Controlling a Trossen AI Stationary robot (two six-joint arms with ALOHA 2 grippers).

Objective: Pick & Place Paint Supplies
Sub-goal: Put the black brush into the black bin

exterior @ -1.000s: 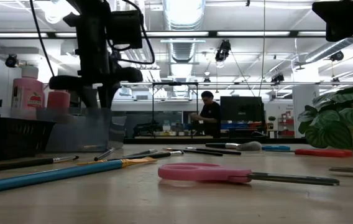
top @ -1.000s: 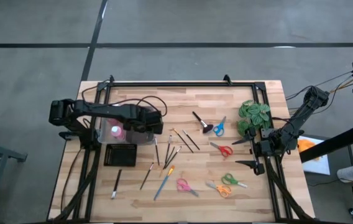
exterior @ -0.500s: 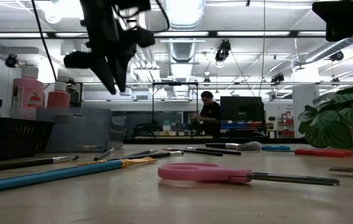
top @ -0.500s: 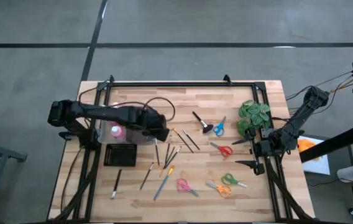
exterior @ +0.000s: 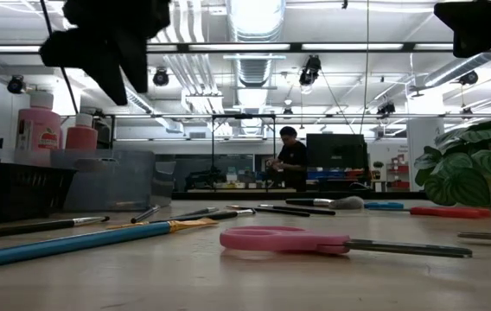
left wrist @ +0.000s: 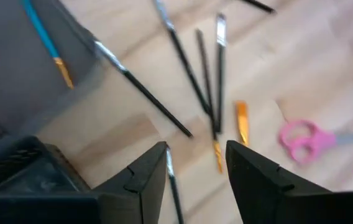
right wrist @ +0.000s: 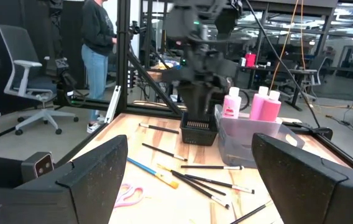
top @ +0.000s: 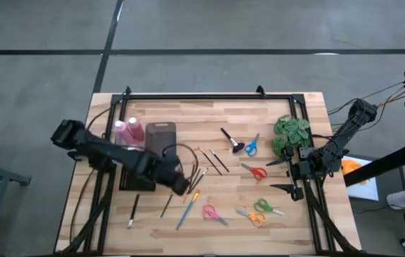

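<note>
Several thin paintbrushes [top: 204, 171] lie loose on the wooden table, along with a blue-handled brush [top: 188, 207] and a stubby black brush [top: 231, 140]. Pink bottles [top: 127, 129] stand in the clear bin [top: 161, 135], and a blue brush [left wrist: 43, 40] lies in that bin. My left gripper [top: 181, 184] hovers open and empty above the brushes [left wrist: 204, 74], beside the black basket [top: 137, 178]. My right gripper [top: 279, 175] waits open at the table's right edge.
Scissors lie among the brushes: blue [top: 251, 145], red [top: 254, 171], pink [top: 213, 214], and green and orange [top: 259, 210]. A leafy plant [top: 291, 135] stands at the right. A black frame [top: 209, 95] runs along the table's edges. People show in the room beyond.
My left gripper has swung from above the clear bin toward the table's near edge and somewhat to the right, rising as it went. It now hangs over the loose brushes. The bin and the pink bottles, which the arm had covered, show again.
</note>
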